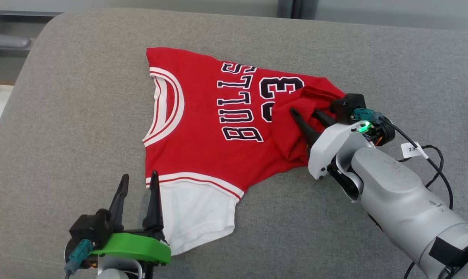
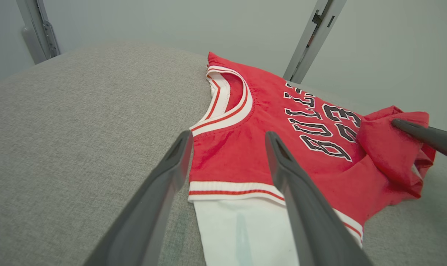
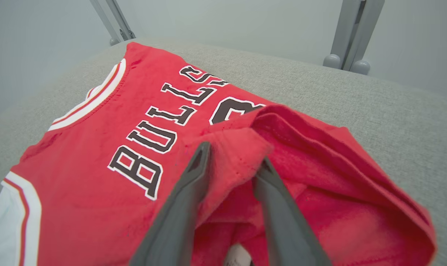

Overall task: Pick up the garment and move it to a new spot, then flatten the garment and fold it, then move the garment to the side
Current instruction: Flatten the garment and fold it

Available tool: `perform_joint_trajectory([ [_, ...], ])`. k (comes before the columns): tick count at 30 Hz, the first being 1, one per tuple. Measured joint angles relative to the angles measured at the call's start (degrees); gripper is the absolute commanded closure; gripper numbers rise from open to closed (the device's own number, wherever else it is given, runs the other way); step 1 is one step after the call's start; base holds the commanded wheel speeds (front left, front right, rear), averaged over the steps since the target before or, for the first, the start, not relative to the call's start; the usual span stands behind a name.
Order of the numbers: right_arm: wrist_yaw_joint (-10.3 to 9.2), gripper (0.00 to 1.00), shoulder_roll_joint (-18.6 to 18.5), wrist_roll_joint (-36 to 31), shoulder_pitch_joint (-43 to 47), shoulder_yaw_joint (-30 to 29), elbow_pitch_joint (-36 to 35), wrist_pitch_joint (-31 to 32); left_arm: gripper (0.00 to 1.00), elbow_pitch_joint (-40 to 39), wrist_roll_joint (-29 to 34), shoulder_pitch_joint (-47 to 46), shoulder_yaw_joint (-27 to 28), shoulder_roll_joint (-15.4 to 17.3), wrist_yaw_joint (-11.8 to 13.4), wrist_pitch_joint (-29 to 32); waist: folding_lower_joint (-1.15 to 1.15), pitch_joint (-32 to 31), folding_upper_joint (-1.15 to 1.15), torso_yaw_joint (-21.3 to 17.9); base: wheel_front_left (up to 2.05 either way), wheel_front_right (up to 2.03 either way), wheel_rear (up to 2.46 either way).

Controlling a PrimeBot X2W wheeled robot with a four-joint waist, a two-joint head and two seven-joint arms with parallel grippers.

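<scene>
Grip: right gripper (image 1: 305, 112) half closed, pinching bunched hem of red Bulls jersey (image 1: 203, 151)
Spare: left gripper (image 1: 139, 175) spread wide, holding nothing

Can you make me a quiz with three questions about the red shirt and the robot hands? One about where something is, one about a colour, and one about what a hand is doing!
1. Where is the left gripper?
A. Beside the white sleeve of the jersey
B. On the collar
C. On the number

2. What colour are the letters BULLS?
A. Blue
B. Black with white edges
C. Green

3. What is the right gripper doing?
A. Hanging wide open, away from the jersey
B. Holding a cup
C. Closed around a fold of the jersey

Answers:
1 A: in the head view its fingertips stand right next to the white sleeve.
2 B: each letter is black with a thin white outline.
3 C: in the right wrist view red cloth fills the gap between its two fingers.
</scene>
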Motion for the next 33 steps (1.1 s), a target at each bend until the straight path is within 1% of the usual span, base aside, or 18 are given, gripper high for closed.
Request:
perform_joint_trajectory([
  [5,0.0,1.0,-0.2,0.7,-0.1,0.1,-0.8,-0.4,0.0,0.2,0.0,0.0,0.8,0.0,0.1,0.0,0.0,-0.4,0.0,-1.2,0.0,0.0,0.0],
  [8,0.0,1.0,-0.6,1.0,1.3,-1.9,-3.2,-0.6,0.0,0.1,0.0,0.1,1.1,0.0,0.0,0.0,0.0,-1.0,0.0,-2.3,0.0,0.0,0.0],
  [12,0.0,1.0,-2.0,-0.8,5.3,-8.0,-8.1,-0.6,0.0,0.2,0.1,0.2,1.4,0.0,0.0,0.0,0.0,-1.9,0.0,-4.2,0.0,0.0,0.0],
  [17,0.0,1.0,-3.1,-5.4,14.1,-18.8,-12.9,-0.6,0.0,0.2,0.6,1.0,1.5,0.0,-0.2,0.0,0.0,-3.3,0.0,-6.7,0.0,0.0,0.0],
  [20,-0.01,1.0,-2.5,-9.2,20.3,-25.1,-14.9,-0.6,0.0,0.4,0.9,1.4,1.8,0.0,-0.2,0.0,0.0,-4.3,0.0,-8.2,0.0,0.0,0.0],
  [23,-0.01,1.0,-0.4,-12.5,25.8,-30.3,-16.4,-0.6,0.0,0.6,1.1,1.5,2.1,0.0,-0.3,0.0,0.0,-5.2,0.0,-9.6,0.0,0.0,0.0],
  [25,-0.01,1.0,0.7,-15.3,27.9,-33.1,-17.1,-0.6,0.0,0.6,1.2,1.6,2.1,0.0,-0.5,0.0,0.0,-5.6,0.0,-10.4,0.0,0.0,0.0],
  [26,-0.01,0.84,1.0,-17.7,28.6,-34.8,-17.4,-0.6,0.0,0.7,1.2,1.7,2.1,0.0,-0.5,0.0,0.0,-5.8,0.0,-10.8,0.0,0.0,0.0],
  [27,-0.01,0.51,1.2,-19.4,29.2,-36.2,-17.7,-0.6,0.0,0.7,1.3,1.7,2.1,0.0,-0.5,0.0,0.0,-5.9,0.0,-11.0,0.0,0.0,0.0],
  [28,-0.01,0.0,2.0,-21.0,29.9,-37.7,-18.1,-0.6,0.0,0.8,1.4,1.7,2.1,0.0,-0.6,0.0,0.0,-6.1,0.0,-11.3,0.0,0.0,0.0],
  [30,-0.01,0.0,3.7,-23.5,31.6,-40.3,-19.3,-0.6,0.0,1.0,1.5,1.8,2.1,0.0,-0.7,0.0,0.0,-6.5,0.0,-11.6,0.0,0.0,0.0],
  [33,0.0,0.0,5.3,-26.5,33.9,-43.6,-21.3,-0.6,0.0,1.3,1.8,1.8,1.8,0.0,-0.8,0.0,0.0,-7.0,0.0,-11.8,0.0,0.0,0.0],
])
